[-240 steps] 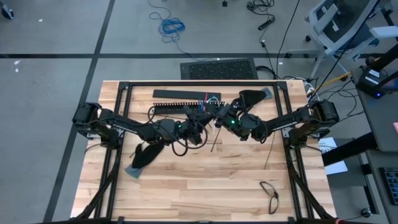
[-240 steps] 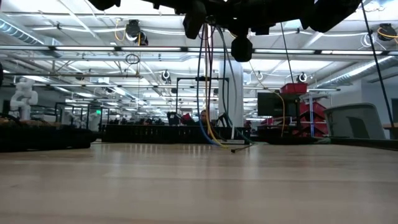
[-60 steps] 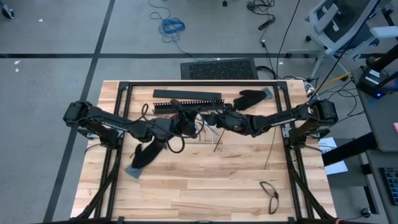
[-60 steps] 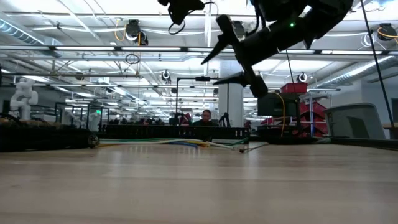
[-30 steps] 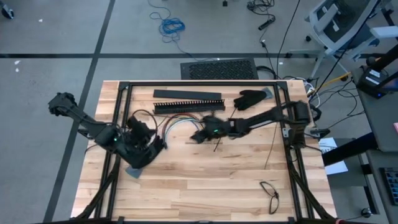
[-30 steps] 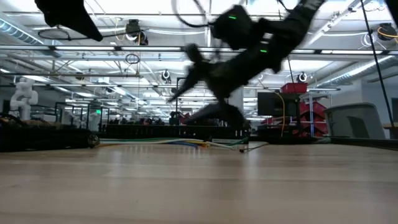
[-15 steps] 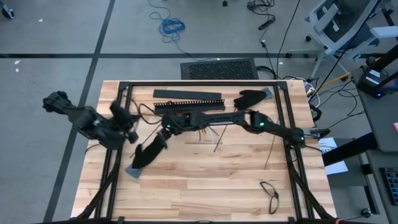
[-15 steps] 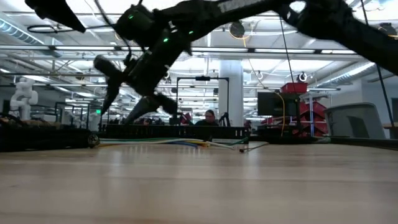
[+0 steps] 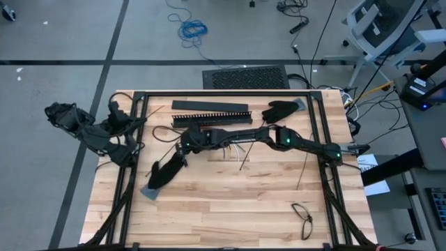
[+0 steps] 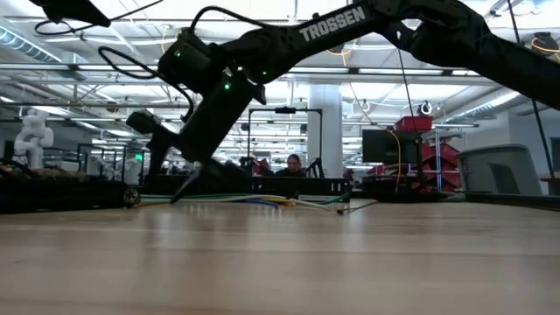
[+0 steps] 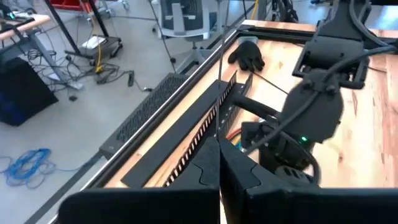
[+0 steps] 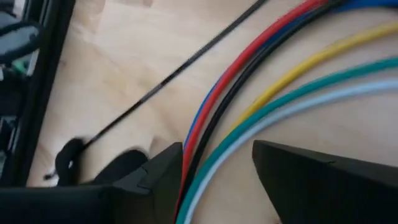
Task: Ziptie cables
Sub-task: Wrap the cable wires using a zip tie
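Observation:
The cables (image 12: 280, 81), red, blue, black, yellow, green and pale blue, lie side by side on the wooden table (image 9: 230, 202) in front of the slotted bar (image 9: 209, 120); the low view shows them as a flat bundle (image 10: 245, 199). My right gripper (image 12: 217, 155) reaches far across to their left end (image 9: 182, 144), open and slanting down, with a finger on each side of the bundle. My left gripper (image 9: 132, 124) is drawn back over the table's left edge, shut on a thin black strip (image 11: 221, 81). My left gripper pinches one end of the thin black strip (image 11: 219, 134) between its two shut fingers. The strip runs on straight ahead of the fingertips, clear of the table.
A flat black bar (image 9: 209, 106) and a black glove (image 9: 282, 109) lie at the far edge. Dark cloth (image 9: 164, 174) lies near the left. Loose thin strips (image 9: 242, 159) and a black loop (image 9: 301, 213) lie toward the right. The near half of the table is mostly bare wood.
My right gripper has swept toward the table's left edge along the cables and sunk to their left end. My left gripper has pulled back toward the left edge, carrying the thin strip with it.

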### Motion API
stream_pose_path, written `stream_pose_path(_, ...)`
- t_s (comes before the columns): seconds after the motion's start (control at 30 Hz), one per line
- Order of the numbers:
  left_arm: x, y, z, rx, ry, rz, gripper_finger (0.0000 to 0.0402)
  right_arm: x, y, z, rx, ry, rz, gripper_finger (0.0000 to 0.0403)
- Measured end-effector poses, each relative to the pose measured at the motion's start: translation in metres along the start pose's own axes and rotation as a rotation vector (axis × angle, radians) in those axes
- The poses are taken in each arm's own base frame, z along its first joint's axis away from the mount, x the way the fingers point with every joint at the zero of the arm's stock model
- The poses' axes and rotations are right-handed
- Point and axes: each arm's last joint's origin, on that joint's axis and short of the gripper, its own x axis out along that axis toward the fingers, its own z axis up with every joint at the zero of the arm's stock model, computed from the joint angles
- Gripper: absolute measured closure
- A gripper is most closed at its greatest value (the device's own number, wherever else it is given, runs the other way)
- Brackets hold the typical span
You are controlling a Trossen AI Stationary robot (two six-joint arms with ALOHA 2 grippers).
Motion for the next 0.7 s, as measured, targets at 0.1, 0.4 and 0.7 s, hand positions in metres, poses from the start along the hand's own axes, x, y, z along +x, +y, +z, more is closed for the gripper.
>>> stream_pose_path(0.1,0.000,0.000,0.000,0.003,0.001,-0.001,0.0401,0.004,-0.005,0.003,-0.018,0.006,-0.021,0.0240)
stream_pose_path(0.4,0.000,0.000,0.000,0.010,0.004,-0.002,0.0401,0.038,-0.029,-0.001,-0.069,0.150,-0.006,0.0390)
stream_pose_path(0.7,0.000,0.000,0.000,0.048,0.005,-0.005,0.0401,0.014,-0.018,-0.034,-0.217,0.260,-0.100,0.0401)
